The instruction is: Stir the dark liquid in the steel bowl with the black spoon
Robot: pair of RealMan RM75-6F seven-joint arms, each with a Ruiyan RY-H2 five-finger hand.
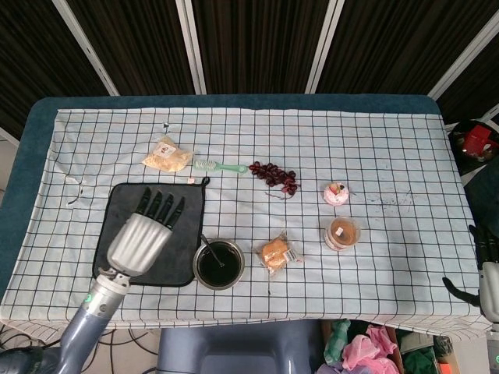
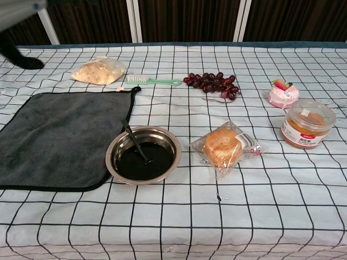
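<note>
Round steel bowl on checked desk, beside dark grey cloth, holds dark liquid | slim black spoon rests inside, handle over rim; judged light, stiff, wet-slippery; grasp upper handle | left robot hand empty, fingers spread over cloth | right robot hand: state unclear.

No legible text in either view. Jar has a white sticker on the lid and a label band on its side, print too small to read. Wrapped bun has a white barcode-type sticker on the wrapper, unreadable. Snack bag carries a small white label with a dark mark, can't make it out. No numbers, brands or signs elsewhere.
</note>
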